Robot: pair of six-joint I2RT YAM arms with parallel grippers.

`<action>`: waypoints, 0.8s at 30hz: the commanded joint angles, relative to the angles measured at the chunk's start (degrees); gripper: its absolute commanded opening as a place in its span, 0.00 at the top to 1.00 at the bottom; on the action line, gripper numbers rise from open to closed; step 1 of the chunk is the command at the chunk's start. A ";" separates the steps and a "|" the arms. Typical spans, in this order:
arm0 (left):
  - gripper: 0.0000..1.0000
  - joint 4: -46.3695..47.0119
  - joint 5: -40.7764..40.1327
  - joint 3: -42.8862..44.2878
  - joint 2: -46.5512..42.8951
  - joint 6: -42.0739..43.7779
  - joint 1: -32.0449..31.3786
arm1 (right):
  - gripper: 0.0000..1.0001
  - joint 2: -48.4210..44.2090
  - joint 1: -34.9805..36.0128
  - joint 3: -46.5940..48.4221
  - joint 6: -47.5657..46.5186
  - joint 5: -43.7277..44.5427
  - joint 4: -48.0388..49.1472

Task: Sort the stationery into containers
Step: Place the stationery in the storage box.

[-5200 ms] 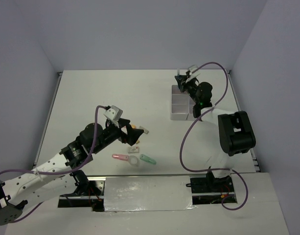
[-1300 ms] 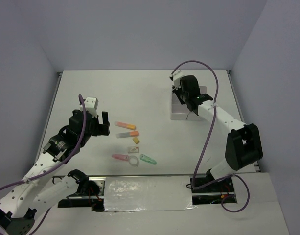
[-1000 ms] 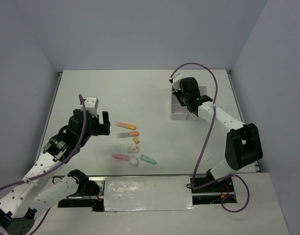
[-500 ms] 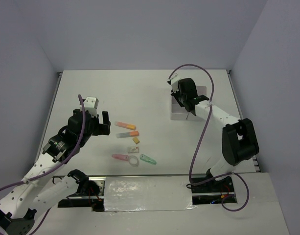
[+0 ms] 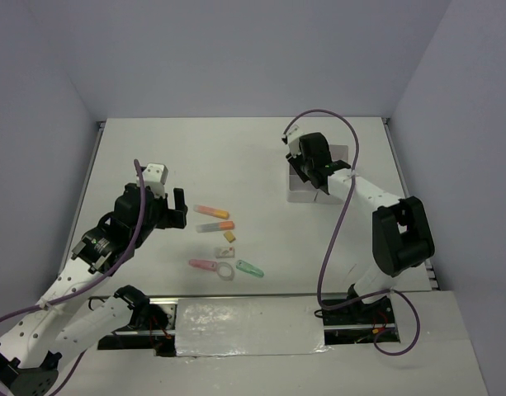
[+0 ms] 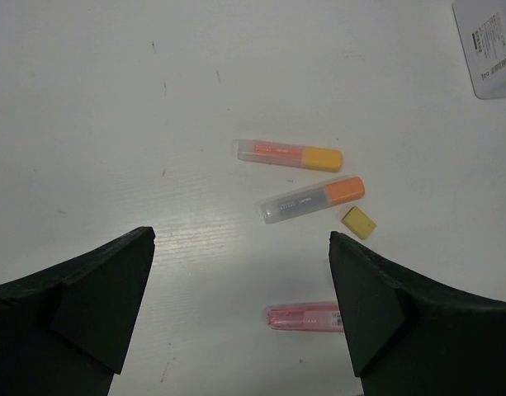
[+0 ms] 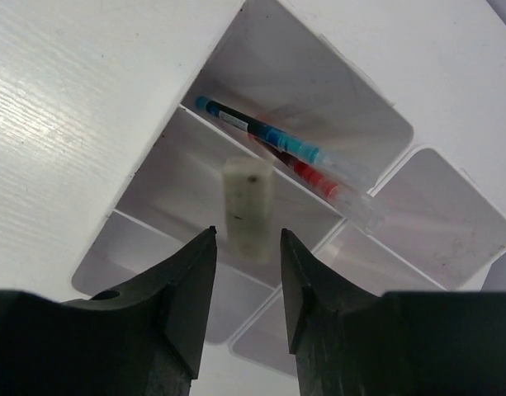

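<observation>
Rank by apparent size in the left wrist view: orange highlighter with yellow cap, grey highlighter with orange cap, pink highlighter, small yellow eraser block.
1. orange highlighter with yellow cap and grey highlighter with orange cap: look alike, tied.
2. pink highlighter: partly hidden behind the left gripper, so unsure.
3. small yellow eraser block: smallest.

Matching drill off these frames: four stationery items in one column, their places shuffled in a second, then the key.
Things:
1 blue pen
2 yellow eraser
3 clear ring
4 white eraser

Places:
A on the table, between the pink piece and the green piece
B in the container, beside the red pen
C on the table, by the orange cap of a highlighter
D in line with the gap of the right tool, one cell over from the pens

Pairs: 1-B, 2-C, 3-A, 4-D
</observation>
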 commanded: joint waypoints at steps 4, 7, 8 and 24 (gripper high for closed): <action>0.01 2.01 0.61 -0.17 -0.97 1.03 0.29 | 0.53 0.29 0.25 1.25 -0.36 -0.06 1.32; 0.01 2.10 0.70 -0.17 -1.06 1.03 0.29 | 0.52 0.20 0.25 1.16 -0.36 -0.15 1.32; 0.01 2.10 0.61 -0.25 -0.97 1.03 0.29 | 0.52 0.11 0.25 1.25 -0.36 -0.15 1.23; 0.01 -3.51 -15.54 1.85 2.54 -6.33 4.05 | 0.30 -11.94 17.03 1.61 20.97 -9.11 -4.04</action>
